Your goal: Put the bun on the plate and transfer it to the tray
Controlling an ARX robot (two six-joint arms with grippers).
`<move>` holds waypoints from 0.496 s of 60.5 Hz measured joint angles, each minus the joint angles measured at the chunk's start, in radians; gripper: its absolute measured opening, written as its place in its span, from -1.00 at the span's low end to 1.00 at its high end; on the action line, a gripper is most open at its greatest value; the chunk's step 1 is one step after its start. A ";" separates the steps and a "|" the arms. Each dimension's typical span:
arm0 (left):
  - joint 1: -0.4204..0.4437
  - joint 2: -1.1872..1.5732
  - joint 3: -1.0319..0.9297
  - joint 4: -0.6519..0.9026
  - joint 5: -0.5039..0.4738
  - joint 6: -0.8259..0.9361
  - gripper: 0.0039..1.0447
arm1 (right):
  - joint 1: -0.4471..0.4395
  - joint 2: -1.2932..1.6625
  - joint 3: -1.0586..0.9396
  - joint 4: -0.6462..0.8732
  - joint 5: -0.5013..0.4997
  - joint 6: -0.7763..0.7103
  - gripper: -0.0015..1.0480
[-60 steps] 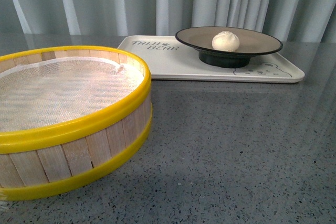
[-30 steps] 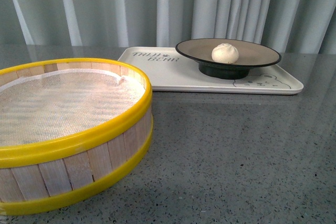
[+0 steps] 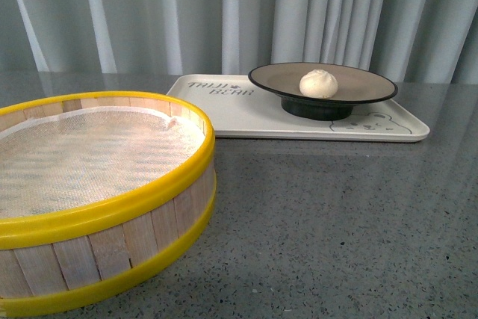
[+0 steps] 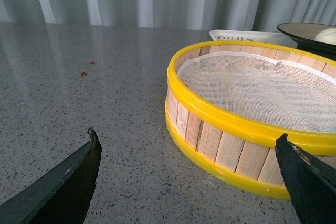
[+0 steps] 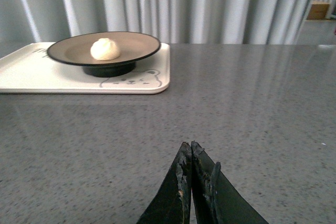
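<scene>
The white bun (image 3: pixel 319 84) rests on the beige, black-rimmed plate (image 3: pixel 276 80), and that plate stands on the cream tray (image 3: pixel 239 113) at the back of the table. The right wrist view shows the same bun (image 5: pixel 105 49), plate (image 5: pixel 63 53) and tray (image 5: pixel 31 74) well ahead of my right gripper (image 5: pixel 189 148), which is shut on nothing over bare table. My left gripper (image 4: pixel 186 137) is open and holds nothing, its dark fingertips (image 4: pixel 93 140) spread wide just in front of the steamer basket. Neither arm appears in the front view.
A big yellow-rimmed wooden steamer basket (image 3: pixel 112 207) with a white mesh liner fills the near left of the grey speckled table (image 3: pixel 336 222); the left wrist view shows this basket (image 4: pixel 226 140) too. Pale curtains hang behind. Small red marks (image 4: pixel 86 69) dot the table.
The front view has shifted: basket, tray and plate sit lower in the picture than before. The bun stays on the plate on the tray.
</scene>
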 joint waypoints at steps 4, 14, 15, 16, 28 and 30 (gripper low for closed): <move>0.000 0.000 0.000 0.000 -0.001 0.000 0.88 | 0.001 -0.017 -0.007 -0.008 0.004 0.000 -0.97; 0.000 0.000 0.000 0.000 -0.001 0.000 0.88 | 0.001 -0.068 -0.031 -0.035 0.008 0.000 -0.97; 0.000 0.000 0.000 0.000 -0.001 0.000 0.88 | 0.001 -0.076 -0.034 -0.040 0.007 0.000 -0.97; 0.000 0.000 0.000 0.000 -0.001 0.000 0.88 | 0.001 -0.082 -0.035 -0.044 0.007 0.000 -0.97; 0.000 0.000 0.000 0.000 -0.001 0.000 0.88 | 0.002 -0.133 -0.058 -0.068 0.008 0.000 -0.97; 0.000 0.000 0.000 0.000 -0.001 0.000 0.88 | 0.002 -0.142 -0.071 -0.060 0.008 0.000 -0.97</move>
